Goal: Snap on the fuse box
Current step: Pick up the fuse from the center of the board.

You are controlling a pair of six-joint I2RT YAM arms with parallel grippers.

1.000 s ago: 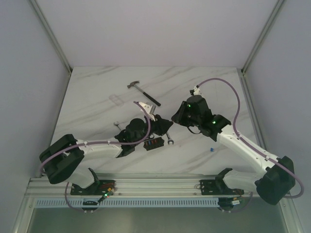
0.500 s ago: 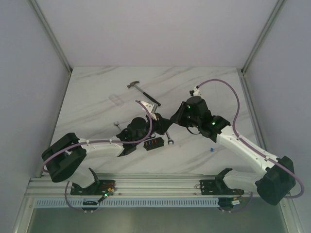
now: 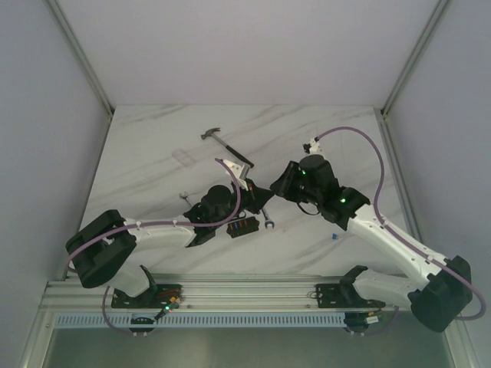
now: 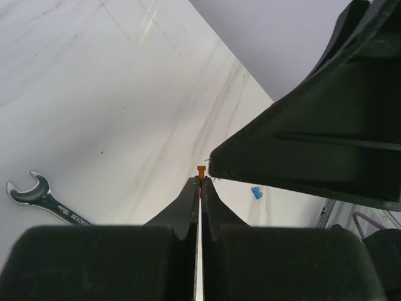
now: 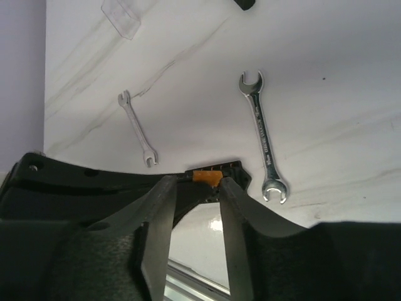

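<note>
My claw (image 5: 197,187) is parted, an orange fuse (image 5: 207,177) just past the tips. Two wrenches on the marble table (image 5: 326,75): big wrench (image 5: 263,135) right, small wrench (image 5: 138,128) left.

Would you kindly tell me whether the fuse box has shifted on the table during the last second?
No. The fuse box lies in the same spot, just left of the wrench and nearer the arm bases than the hammer.

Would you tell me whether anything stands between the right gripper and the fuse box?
Yes: the left gripper, shut on an orange piece, lies across the path from the right gripper to the fuse box.
</note>
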